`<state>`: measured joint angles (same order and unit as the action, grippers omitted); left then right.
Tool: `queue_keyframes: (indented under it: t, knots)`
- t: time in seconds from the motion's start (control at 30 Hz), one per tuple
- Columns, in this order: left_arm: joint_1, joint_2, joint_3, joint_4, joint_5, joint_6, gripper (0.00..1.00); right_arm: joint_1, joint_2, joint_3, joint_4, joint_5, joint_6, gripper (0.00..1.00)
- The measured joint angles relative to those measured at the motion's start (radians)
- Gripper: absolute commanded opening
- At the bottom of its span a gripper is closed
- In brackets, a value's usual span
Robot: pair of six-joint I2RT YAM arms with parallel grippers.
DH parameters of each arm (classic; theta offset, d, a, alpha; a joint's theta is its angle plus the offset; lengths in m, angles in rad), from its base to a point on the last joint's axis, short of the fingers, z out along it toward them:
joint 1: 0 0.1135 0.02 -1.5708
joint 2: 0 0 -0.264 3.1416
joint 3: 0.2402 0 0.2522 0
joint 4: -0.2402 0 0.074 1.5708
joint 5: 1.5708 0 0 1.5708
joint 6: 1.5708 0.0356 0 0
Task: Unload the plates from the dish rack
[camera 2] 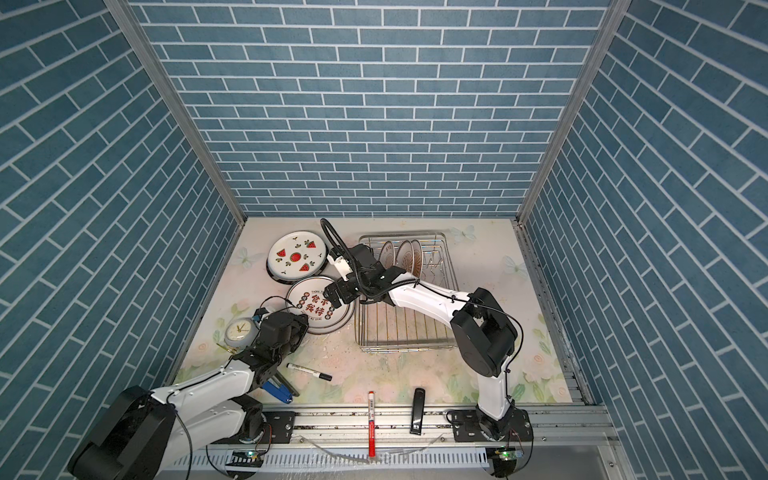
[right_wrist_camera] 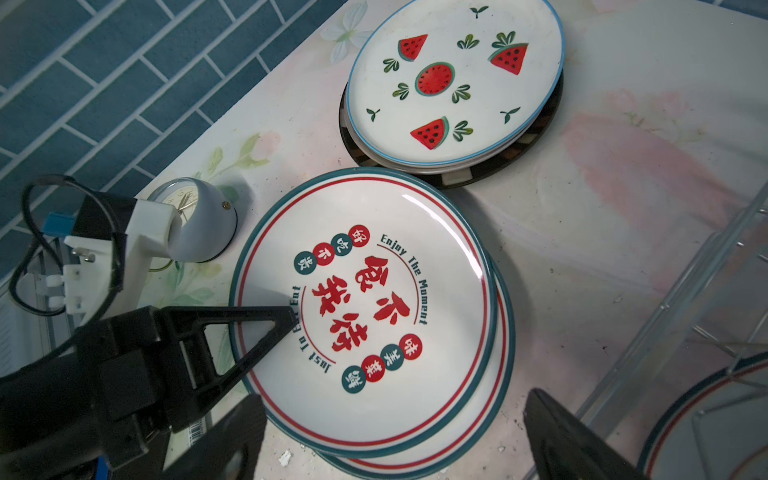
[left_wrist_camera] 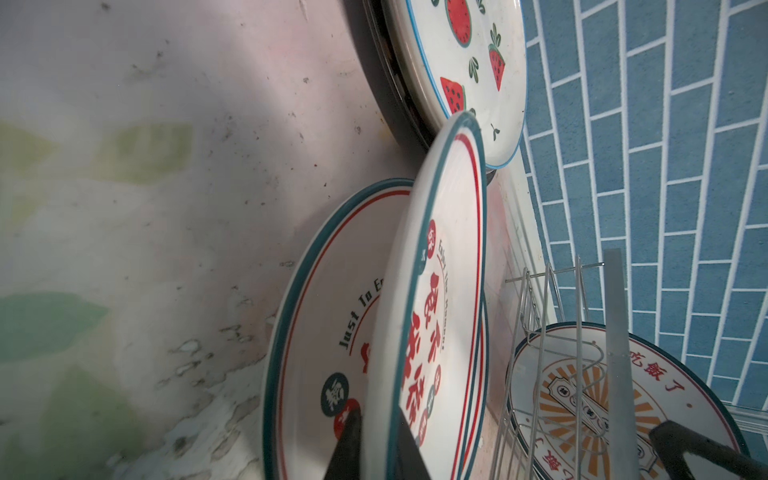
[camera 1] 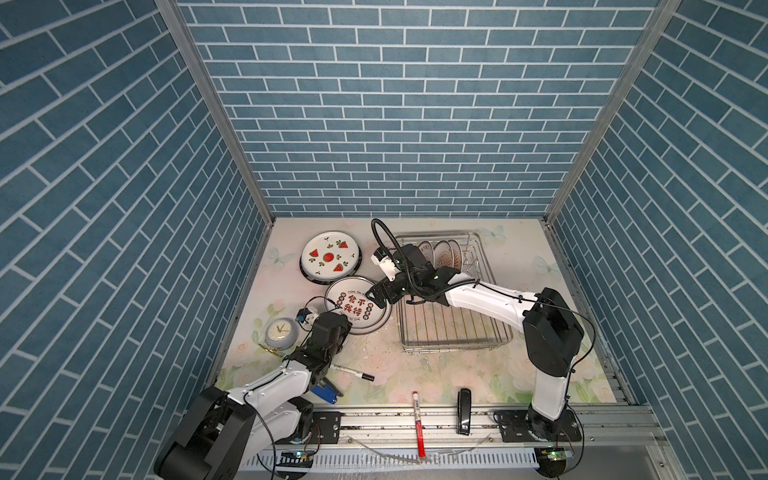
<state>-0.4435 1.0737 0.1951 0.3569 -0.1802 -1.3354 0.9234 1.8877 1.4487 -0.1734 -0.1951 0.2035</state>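
Two red-character plates (camera 1: 358,306) lie stacked left of the dish rack (camera 1: 457,332). My left gripper (left_wrist_camera: 378,415) is shut on the near rim of the upper plate (left_wrist_camera: 449,266), which tilts up off the lower plate (left_wrist_camera: 332,299). In both top views that gripper (camera 1: 344,325) (camera 2: 306,326) sits at the stack's front-left edge. My right gripper (camera 1: 376,295) (right_wrist_camera: 392,399) hovers open over the stack's right edge, holding nothing. A watermelon plate (camera 1: 330,257) tops a second stack behind. A row of plates (camera 1: 441,254) stands upright at the back of the rack, among them a sunburst plate (left_wrist_camera: 582,395).
A small grey clock (camera 1: 280,332) stands left of my left wrist. A black marker (camera 1: 353,372) and a blue tool (camera 1: 326,390) lie near the left arm. A red pen (camera 1: 419,419) and a black device (camera 1: 464,411) lie at the front rail. Blue brick walls enclose the table.
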Motion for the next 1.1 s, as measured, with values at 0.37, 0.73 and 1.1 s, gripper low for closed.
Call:
queue_keyframes:
  t: [0.37, 0.73, 1.1]
  knots:
    - [0.001, -0.013, 0.004, -0.029, -0.014, -0.009, 0.45, 0.000, 0.000, 0.000, 0.000, 0.008, -0.003, 0.98]
    - [0.001, -0.019, 0.074, -0.149, -0.052, 0.019, 0.61, 0.001, 0.003, 0.000, -0.001, 0.009, -0.003, 0.98]
    - [0.001, 0.008, 0.112, -0.215, -0.066, 0.032, 0.62, 0.002, 0.020, 0.000, -0.014, 0.009, -0.003, 0.98]
